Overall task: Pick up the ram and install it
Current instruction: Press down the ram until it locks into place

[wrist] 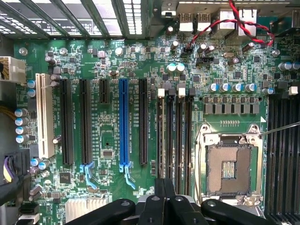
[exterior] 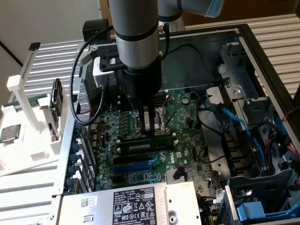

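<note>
The ram, a long dark stick with a white label on its side, stands on edge in one of the black memory slots of the green motherboard. My gripper hangs straight down over the stick's middle, its fingertips at the stick's top edge. In the wrist view the gripper has its fingers pressed close together, in line with the slots. The grip point itself is hidden by the fingers.
The open CPU socket lies right beside the memory slots. A white rack at the exterior view's left holds a square silver processor chip. The power supply, blue cables and case walls ring the board.
</note>
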`<state>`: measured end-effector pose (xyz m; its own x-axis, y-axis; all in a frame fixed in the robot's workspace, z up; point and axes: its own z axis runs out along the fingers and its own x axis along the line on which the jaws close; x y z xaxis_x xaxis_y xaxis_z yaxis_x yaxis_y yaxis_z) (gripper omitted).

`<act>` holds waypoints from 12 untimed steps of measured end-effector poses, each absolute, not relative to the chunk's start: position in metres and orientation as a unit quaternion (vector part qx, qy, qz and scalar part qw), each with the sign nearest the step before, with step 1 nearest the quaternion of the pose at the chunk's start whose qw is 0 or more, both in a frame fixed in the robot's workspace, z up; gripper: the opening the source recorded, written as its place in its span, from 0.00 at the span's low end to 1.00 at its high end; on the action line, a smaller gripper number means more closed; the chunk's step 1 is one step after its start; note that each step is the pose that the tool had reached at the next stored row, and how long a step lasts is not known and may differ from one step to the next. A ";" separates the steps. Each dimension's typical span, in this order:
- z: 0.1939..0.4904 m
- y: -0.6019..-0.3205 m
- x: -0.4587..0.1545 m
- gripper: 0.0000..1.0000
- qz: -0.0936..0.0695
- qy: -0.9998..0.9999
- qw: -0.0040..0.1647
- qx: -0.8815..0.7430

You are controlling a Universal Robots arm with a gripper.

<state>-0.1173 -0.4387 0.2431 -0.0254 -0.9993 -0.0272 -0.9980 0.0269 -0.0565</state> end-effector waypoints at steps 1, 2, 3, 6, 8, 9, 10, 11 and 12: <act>0.243 -0.439 -0.118 0.11 -0.011 0.716 0.029 -0.697; 0.242 -0.438 -0.118 0.11 -0.011 0.716 0.029 -0.697; 0.242 -0.437 -0.118 0.11 -0.011 0.716 0.029 -0.697; 0.240 -0.436 -0.119 0.11 -0.011 0.716 0.029 -0.697; 0.239 -0.436 -0.119 0.11 -0.011 0.716 0.029 -0.697; 0.237 -0.436 -0.120 0.11 -0.011 0.716 0.029 -0.698; 0.237 -0.435 -0.120 0.11 -0.011 0.716 0.029 -0.698; 0.236 -0.435 -0.120 0.11 -0.011 0.716 0.029 -0.697; 0.236 -0.435 -0.120 0.11 -0.011 0.716 0.029 -0.697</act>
<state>-0.1198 -0.4347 0.2358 -0.0254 -0.9993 -0.0259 -0.9980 0.0269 -0.0564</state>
